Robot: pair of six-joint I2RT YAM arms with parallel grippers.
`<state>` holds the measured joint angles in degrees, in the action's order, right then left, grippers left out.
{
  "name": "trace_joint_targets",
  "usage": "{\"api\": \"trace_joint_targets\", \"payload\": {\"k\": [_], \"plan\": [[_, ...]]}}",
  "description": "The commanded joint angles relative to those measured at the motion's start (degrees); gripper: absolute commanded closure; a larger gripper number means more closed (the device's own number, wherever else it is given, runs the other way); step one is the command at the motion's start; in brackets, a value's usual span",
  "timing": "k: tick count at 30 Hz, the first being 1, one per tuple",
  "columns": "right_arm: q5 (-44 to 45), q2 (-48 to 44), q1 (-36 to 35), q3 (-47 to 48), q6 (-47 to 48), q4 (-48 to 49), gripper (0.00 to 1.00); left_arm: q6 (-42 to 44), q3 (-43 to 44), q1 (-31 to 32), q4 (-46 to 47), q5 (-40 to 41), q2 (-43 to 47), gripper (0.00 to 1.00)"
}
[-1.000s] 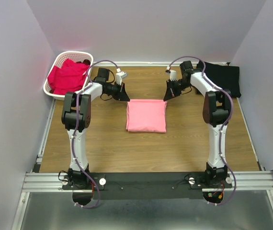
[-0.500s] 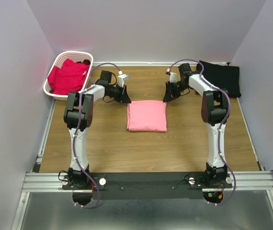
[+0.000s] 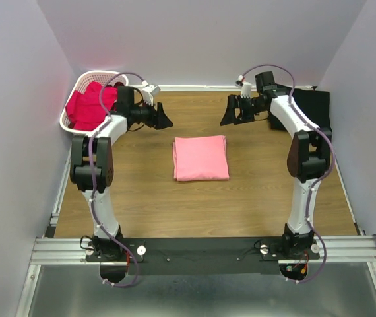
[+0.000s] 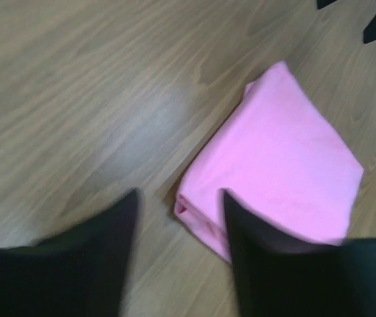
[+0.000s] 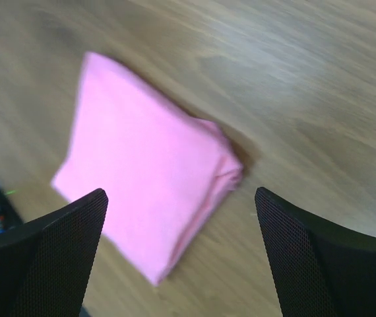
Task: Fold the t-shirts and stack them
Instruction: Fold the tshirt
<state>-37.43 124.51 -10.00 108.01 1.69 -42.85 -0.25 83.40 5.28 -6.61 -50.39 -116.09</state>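
A light salmon-pink t-shirt [image 3: 201, 158] lies folded into a neat rectangle at the middle of the table; the wrist views show it too [image 4: 280, 158] [image 5: 148, 178]. My left gripper [image 3: 165, 122] [image 4: 179, 193] hovers open beyond the shirt's far left corner with nothing between its fingers. Beyond the far right corner my right gripper [image 3: 229, 120] [image 5: 180, 193] hangs wide open and empty. Deep magenta-red t-shirts [image 3: 86, 109] are heaped in the basket. A black t-shirt [image 3: 320, 112] lies at the far right, partly behind the right arm.
The white slotted basket [image 3: 76, 89] stands at the far left corner against the wall. Grey walls close the table on three sides. Bare wood surrounds the pink shirt.
Both grippers were shut at the pink shirt's far corners; they have opened, let go and risen. The shirt lies flat where it was.
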Motion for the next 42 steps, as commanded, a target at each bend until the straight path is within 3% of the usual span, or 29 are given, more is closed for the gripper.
{"api": "trace_joint_targets", "payload": {"k": [1, 4, 7, 8, 12, 18, 21, 23, 27, 32, 38, 42], "plan": [[-13.6, -4.9, -0.3, -5.7, -6.8, 4.8, 0.00, -2.8, -5.8, 1.7, 6.3, -6.9, 9.4, 0.10], [-20.7, -4.4, -2.2, -8.5, -11.6, 8.5, 0.00, -11.9, -12.4, 4.2, 14.0, -12.4, 10.6, 0.09], [-23.7, -0.9, -3.6, -8.6, -15.9, 11.3, 0.00, -26.8, -17.5, 7.4, 29.2, -16.1, 9.7, 0.09], [-23.9, 0.2, -4.1, -8.2, -17.6, 12.6, 0.00, -29.0, -19.4, 7.9, 34.2, -16.1, 8.1, 0.08], [-21.8, 5.6, -4.2, -7.8, -18.0, 15.6, 0.00, -34.5, -18.0, 9.1, 39.5, -15.5, 0.6, 0.08], [-16.8, 11.7, -3.2, -9.7, -14.7, 15.7, 0.00, -36.7, -14.8, 5.5, 39.7, -13.8, -8.4, 0.08], [-14.6, 11.6, -2.0, -8.6, -12.3, 15.2, 0.00, -33.7, -13.2, 3.2, 34.7, -14.0, -9.9, 0.08], [-13.2, 9.3, -2.0, -7.8, -11.7, 14.7, 0.00, -31.3, -13.3, 3.0, 32.5, -15.3, -6.9, 0.08], [-19.4, -0.5, -2.0, -9.1, -15.1, 13.2, 0.00, -29.5, -17.6, 4.2, 30.6, -17.3, 2.8, 0.08], [-26.7, -6.5, -4.2, -19.6, -18.0, 13.8, 0.00, -31.5, -25.8, 8.6, 31.0, -17.0, 10.8, 0.08], [-27.8, -3.1, -5.6, -28.6, -15.8, 15.1, 0.00, -37.6, -32.5, 13.0, 41.2, -16.5, 8.8, 0.08], [-25.2, 0.6, -5.6, -29.8, -12.8, 14.8, 0.00, -36.8, -32.3, 12.1, 40.8, -16.0, 4.7, 0.07]]}}
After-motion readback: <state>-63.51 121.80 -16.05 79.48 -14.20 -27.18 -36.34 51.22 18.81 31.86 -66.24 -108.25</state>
